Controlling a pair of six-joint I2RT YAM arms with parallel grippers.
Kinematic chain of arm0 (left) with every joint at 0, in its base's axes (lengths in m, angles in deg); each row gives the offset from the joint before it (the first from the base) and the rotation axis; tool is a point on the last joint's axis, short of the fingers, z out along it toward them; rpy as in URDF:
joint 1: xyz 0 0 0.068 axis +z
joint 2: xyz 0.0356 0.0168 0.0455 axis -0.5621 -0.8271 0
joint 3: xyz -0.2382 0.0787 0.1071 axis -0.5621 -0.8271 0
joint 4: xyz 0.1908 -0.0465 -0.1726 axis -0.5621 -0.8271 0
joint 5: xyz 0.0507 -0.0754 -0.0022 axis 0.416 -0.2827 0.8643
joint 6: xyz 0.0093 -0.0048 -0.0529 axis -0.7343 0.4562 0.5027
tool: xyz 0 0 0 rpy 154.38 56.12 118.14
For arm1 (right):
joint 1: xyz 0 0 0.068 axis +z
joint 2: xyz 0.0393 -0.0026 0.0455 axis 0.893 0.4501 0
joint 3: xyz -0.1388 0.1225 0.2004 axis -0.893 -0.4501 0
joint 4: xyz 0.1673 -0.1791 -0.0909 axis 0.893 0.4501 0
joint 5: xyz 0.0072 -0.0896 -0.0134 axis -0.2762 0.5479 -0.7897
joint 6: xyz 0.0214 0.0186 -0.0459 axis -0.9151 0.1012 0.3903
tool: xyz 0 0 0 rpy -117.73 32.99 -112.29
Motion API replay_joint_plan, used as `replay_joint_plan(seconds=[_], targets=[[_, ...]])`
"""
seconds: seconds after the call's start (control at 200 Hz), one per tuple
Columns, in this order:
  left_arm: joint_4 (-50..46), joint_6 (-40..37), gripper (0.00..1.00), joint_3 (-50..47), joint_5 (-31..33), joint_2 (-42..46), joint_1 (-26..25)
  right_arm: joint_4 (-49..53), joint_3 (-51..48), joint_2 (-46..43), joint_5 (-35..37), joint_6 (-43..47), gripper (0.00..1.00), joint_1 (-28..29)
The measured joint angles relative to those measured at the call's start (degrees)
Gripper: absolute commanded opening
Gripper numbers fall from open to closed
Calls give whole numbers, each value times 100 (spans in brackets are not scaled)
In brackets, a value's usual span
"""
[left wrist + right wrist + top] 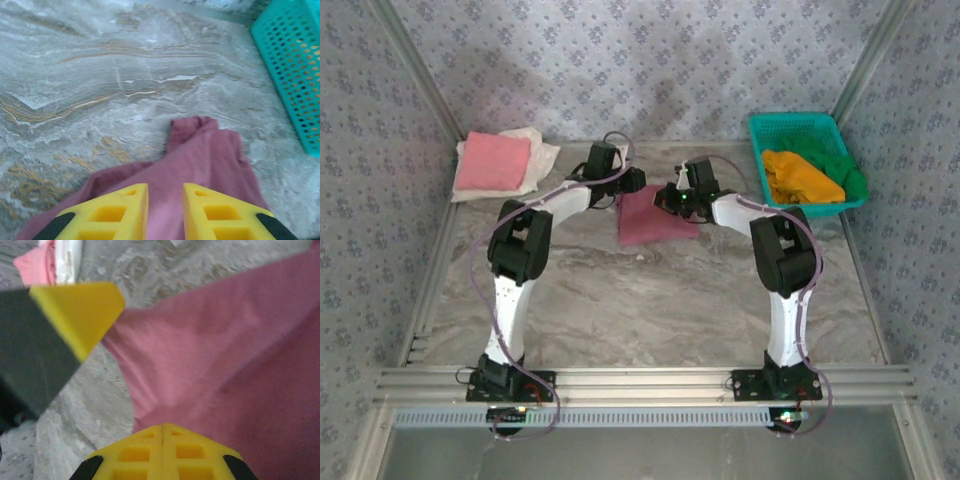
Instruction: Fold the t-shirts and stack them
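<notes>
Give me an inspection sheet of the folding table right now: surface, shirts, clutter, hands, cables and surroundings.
Surface: grey marble-patterned table.
Job's things: maroon t-shirt at centre between the hands; pink t-shirt folded on cream t-shirt, far left; orange t-shirt and green t-shirt in the teal basket.
Clutter: nothing seen.
Hands: right hand shut, pinching the maroon t-shirt; left hand slightly apart over it, grip unclear.
Cables: purple cables loop along both arms.
Surroundings: patterned walls, aluminium frame.
</notes>
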Motion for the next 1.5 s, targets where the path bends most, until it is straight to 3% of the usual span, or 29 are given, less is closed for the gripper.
replay_joint_plan(seconds=[0.165, 0.325, 0.535, 0.6, 0.69, 0.76, 0.839, 1.174, 1.499], targets=[[-343, 59, 24, 610, -50, -844, 177, -186, -280, 223, 63, -2, 0, -48], [-669, 111, 24, 1366, -39, -1119, 376, -278, -457, 232, 72, 42, 0, 48], [-1316, 103, 35, 2485, 68, -1349, 691, -363, -570, 229, 79, 63, 0, 166], [-1163, 175, 46, 1969, 140, -931, 741, -372, -570, 229, 79, 63, 0, 177], [-675, 470, 62, 111, 212, 337, 748, -378, -570, 229, 79, 63, 0, 175], [-518, 734, 67, -1029, 201, 1228, 719, -380, -570, 229, 76, 63, 0, 175], [-514, 925, 71, -1633, 151, 1790, 647, -380, -570, 229, 57, 63, 0, 175], [-1110, 1110, 79, -2107, 129, 1663, -2, -380, -570, 232, 11, 63, 0, 175], [-1506, 1102, 78, -1572, 240, 1064, -44, -380, -570, 229, -70, 61, 0, 186]])
